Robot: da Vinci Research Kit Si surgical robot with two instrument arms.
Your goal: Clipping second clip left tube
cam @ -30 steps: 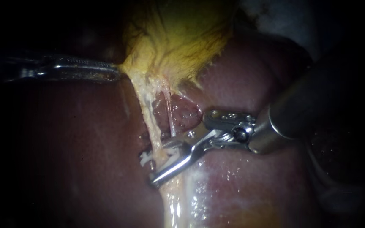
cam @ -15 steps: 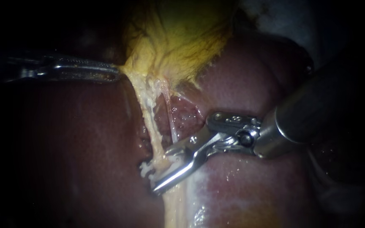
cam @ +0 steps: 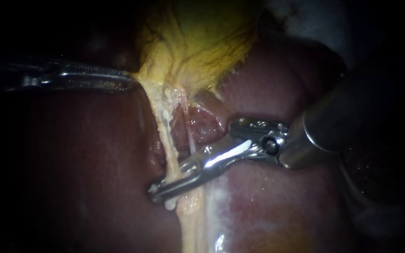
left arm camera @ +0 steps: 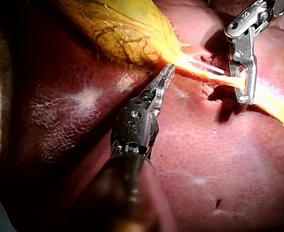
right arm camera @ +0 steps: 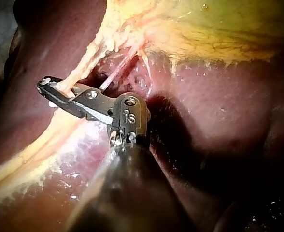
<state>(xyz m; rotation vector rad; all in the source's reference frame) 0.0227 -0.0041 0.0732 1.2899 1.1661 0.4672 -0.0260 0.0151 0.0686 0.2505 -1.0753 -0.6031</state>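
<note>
Starting with the edges. Pinching the pale lower edge of the gallbladder (cam: pixel 202 42) with the left instrument (cam: pixel 128 82), jaws pressed together on that edge from two sides. Squeezing the left tube (cam: pixel 162 126) with the right instrument (cam: pixel 160 191), jaws closed across it from both sides, low down, near the middle of the lit face of the liver (cam: pixel 94 154). Seeing the left tube stretched in a line from the gallbladder's edge down to those jaws. Noticing a small white bit (cam: pixel 169 204) just under the jaws, too small for telling what it is.

Finding a thin, pale second tube (cam: pixel 188 133) just beside the left tube, running down to the right instrument's upper jaw. Finding only a narrow pink gap between the two tubes, so very little room there. Finding lots of bare liver on the side of the left tube away from the right instrument's shaft, and more bare liver below that shaft. Seeing the two instruments well apart, with the gallbladder's stretched edge between them.

Counting now: two instruments, two tubes, one gallbladder, one liver, one white bit.
</note>
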